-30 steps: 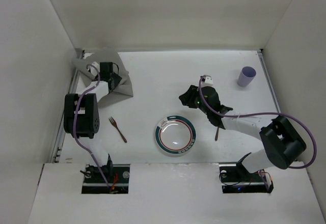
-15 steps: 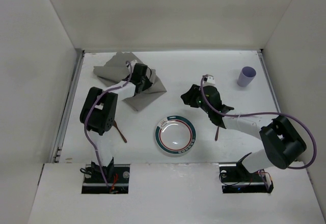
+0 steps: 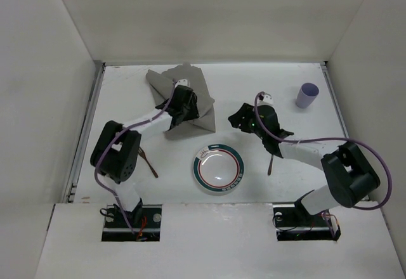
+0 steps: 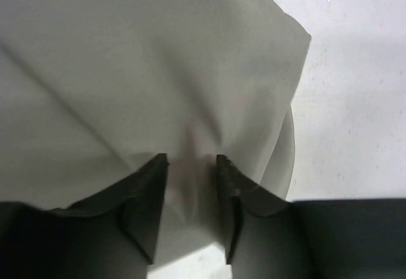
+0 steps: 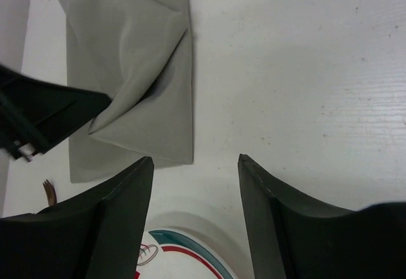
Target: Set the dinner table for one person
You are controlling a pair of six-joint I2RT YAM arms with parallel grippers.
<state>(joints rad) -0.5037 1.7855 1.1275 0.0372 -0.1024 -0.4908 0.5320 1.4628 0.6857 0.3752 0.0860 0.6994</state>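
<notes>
Ok, L gripper (image 4: 190,160) pinching grey placemat (image 4: 127,70); R gripper (image 5: 195,160) wide apart, hovering.

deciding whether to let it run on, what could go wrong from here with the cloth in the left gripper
1. The placemat is pinched, bunched and folded, in the left gripper, so it may land creased, not flat.
2. The plate lies just on the near side of the mat; laying the mat there could cover or shove it.
3. The open right gripper hovers close by, so the arms might clash.
</notes>
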